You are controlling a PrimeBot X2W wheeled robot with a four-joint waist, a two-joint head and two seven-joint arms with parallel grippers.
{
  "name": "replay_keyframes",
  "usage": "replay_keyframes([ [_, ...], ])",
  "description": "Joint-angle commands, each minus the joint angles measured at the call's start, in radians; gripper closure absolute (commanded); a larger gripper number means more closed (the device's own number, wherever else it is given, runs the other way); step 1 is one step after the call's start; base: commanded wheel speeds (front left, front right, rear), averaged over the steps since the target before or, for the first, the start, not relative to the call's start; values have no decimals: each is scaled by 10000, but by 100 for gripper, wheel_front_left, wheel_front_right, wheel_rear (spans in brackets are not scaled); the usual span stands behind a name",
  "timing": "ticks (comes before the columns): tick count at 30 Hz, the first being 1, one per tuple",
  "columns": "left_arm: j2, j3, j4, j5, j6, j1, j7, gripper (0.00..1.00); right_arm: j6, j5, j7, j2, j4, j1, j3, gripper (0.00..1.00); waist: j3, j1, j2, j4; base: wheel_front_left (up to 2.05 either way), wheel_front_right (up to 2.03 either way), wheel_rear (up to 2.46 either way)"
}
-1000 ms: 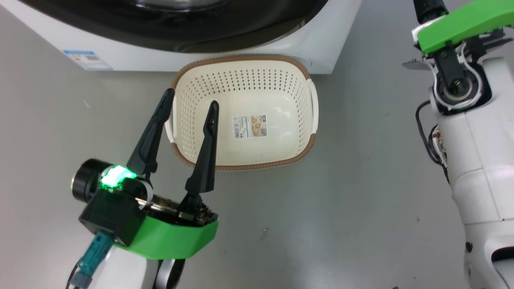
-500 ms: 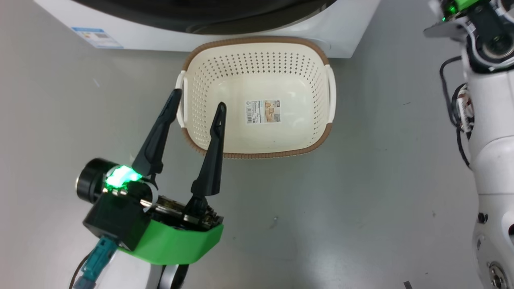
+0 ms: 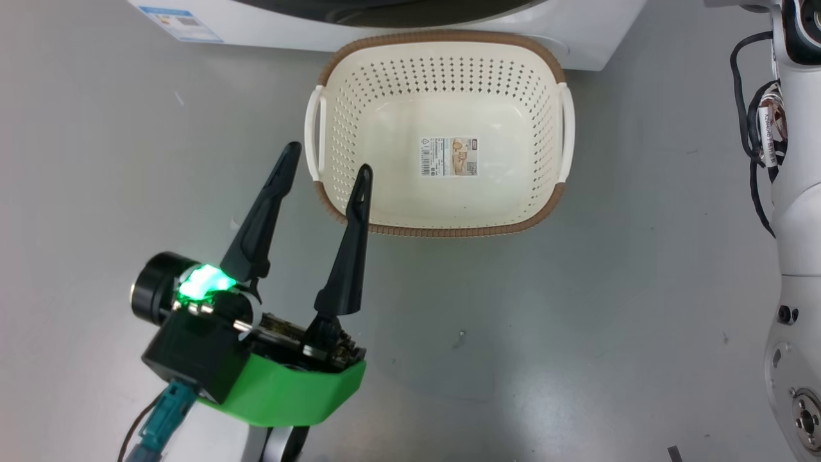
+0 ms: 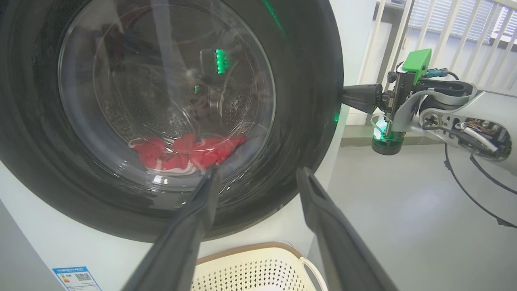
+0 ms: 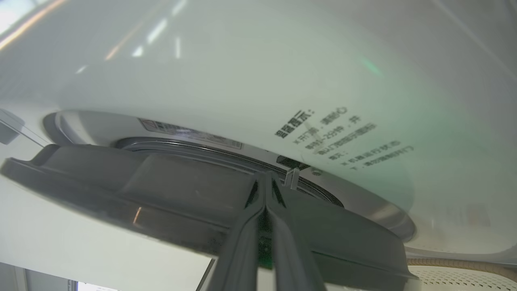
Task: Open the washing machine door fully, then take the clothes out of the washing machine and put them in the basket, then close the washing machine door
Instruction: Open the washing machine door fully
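The left gripper [image 3: 328,160] hangs over the floor [image 3: 577,321] with jaws spread wide, holding nothing, beside the left edge of the basket [image 3: 442,228], which stands just before the washing machine [image 3: 577,38]. The right gripper [image 5: 265,180], jaws pressed together, points at the washing machine door [image 4: 307,81] by its right edge. The clothes [image 4: 185,151] lie low behind its glass.

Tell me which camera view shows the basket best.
The head view: it shows almost the whole basket from above, empty, with the sticker on its bottom. The left wrist view shows part of its rim and wall; the right wrist view, a corner.
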Motion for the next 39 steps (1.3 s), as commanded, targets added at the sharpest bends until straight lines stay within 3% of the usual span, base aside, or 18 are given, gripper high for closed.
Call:
replay_keyframes([
  [1, 165, 257, -269, -23, 46, -147, -44, 0, 65, -130, 106, 198, -233, -280, 60, 100, 50, -1, 0, 99, 0, 0, 0],
  [19, 104, 294, -109, -68, -19, -119, -50, 0, 65, 343, 1356, 211, -372, -283, 113, 100, 0, -1, 0, 244, 0, 0, 0],
  [39, 68, 529, 137, -67, -97, -20, -51, 0, 65, 684, 1706, 213, -932, 786, 524, 100, -515, -1, 0, 19, 0, 0, 0],
])
